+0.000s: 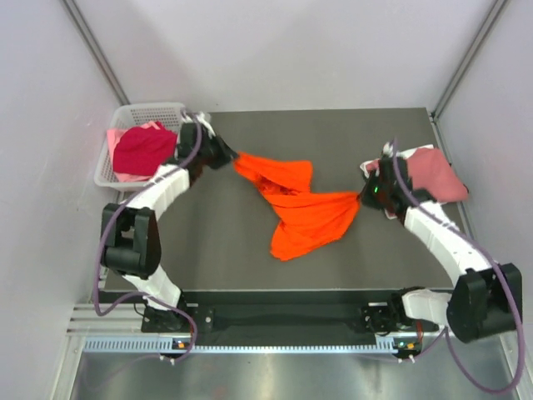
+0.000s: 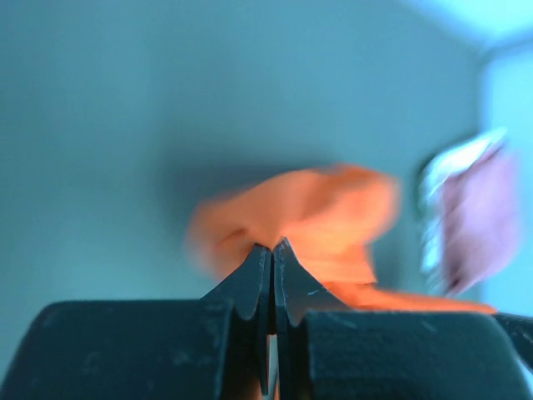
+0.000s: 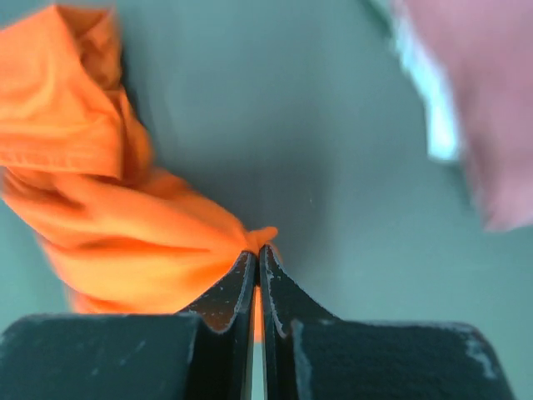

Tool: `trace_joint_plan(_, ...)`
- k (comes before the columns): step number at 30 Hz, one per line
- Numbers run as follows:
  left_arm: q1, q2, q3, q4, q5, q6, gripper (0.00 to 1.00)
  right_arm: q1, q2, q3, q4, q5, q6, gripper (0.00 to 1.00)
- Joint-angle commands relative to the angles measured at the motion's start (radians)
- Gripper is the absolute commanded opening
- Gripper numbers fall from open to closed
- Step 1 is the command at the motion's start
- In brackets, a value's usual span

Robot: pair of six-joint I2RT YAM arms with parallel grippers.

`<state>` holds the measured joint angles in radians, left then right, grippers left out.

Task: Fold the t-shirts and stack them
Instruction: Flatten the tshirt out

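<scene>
Top external: the orange t-shirt (image 1: 304, 208) is bunched at the middle of the desk (image 1: 208, 242), with the left tool (image 1: 226, 154) and right tool (image 1: 364, 197) each pinching an end. We judge this the spreading step; next, pull taut and lay flat.

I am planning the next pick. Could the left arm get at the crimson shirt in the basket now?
Probably not yet: the left end effector is shut on the orange shirt. The crimson shirt lies close, uncovered.
</scene>
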<state>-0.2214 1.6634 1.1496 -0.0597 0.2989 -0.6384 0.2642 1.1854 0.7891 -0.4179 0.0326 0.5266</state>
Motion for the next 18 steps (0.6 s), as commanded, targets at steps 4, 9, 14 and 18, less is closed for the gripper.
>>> trace_joint_plan(4, 0.131, -0.070, 0.505, -0.222, 0.063, -0.079, 0.00, -0.092, 0.083, 0.658, -0.211, -0.060, -0.079, 0.00)
trace_joint_plan(9, 0.280, -0.115, 0.849, -0.423, 0.091, -0.076, 0.00, -0.098, 0.050, 0.912, -0.341, -0.048, -0.094, 0.00)
trace_joint_plan(14, 0.306, -0.339, 0.736, -0.520, -0.006, -0.043, 0.00, -0.097, -0.155, 0.784, -0.334, -0.063, -0.096, 0.00)
trace_joint_plan(18, 0.307, -0.554, 0.520, -0.486, -0.081, -0.038, 0.00, -0.097, -0.317, 0.638, -0.337, -0.062, -0.097, 0.00)
